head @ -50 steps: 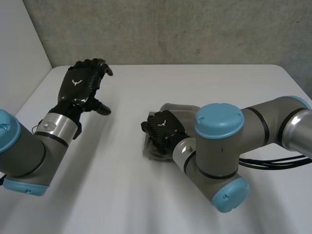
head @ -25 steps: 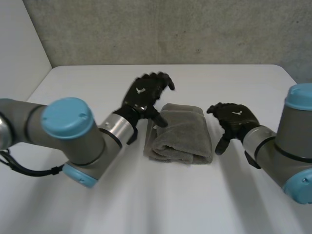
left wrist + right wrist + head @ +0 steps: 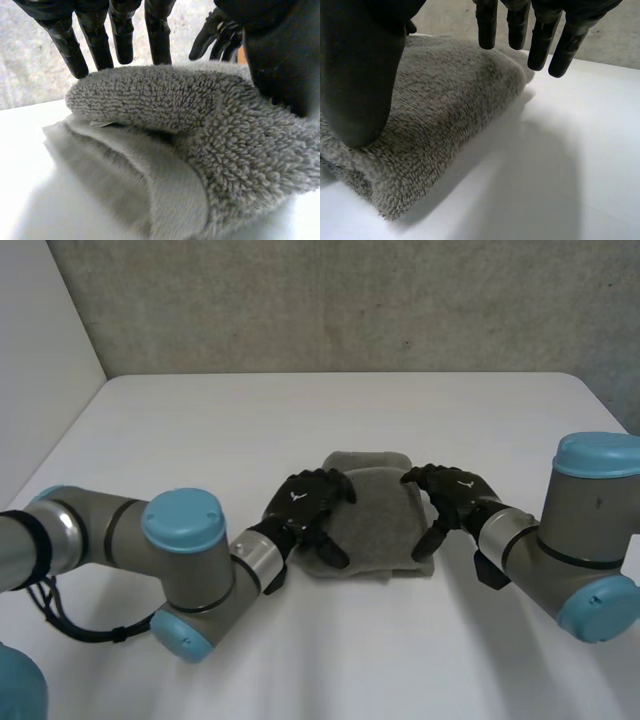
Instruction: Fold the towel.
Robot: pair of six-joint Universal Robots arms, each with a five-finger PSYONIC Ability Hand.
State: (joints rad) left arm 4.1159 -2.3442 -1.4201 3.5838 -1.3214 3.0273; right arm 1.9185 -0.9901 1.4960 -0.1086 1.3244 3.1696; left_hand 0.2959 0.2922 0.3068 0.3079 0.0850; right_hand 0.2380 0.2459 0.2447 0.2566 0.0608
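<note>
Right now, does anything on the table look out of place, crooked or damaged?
Nothing is spilled or damaged. The grey towel lies folded on the white table, the left hand at one side edge, the right hand at the other. One small oddity: the left wrist view shows its layers gaping slightly at that end.

In the head view, my left robot hand (image 3: 305, 505) is covering the left edge of the folded grey towel (image 3: 375, 525) and my right robot hand (image 3: 455, 495) is covering its right edge, so the layers there are staying hidden. In the left wrist view the picture's edge is cutting off my palm, and the towel's hump is hiding whether my fingers (image 3: 120, 35) are touching the cloth. In the right wrist view my thumb is masking part of the towel, which is running out of the picture beside it.
</note>
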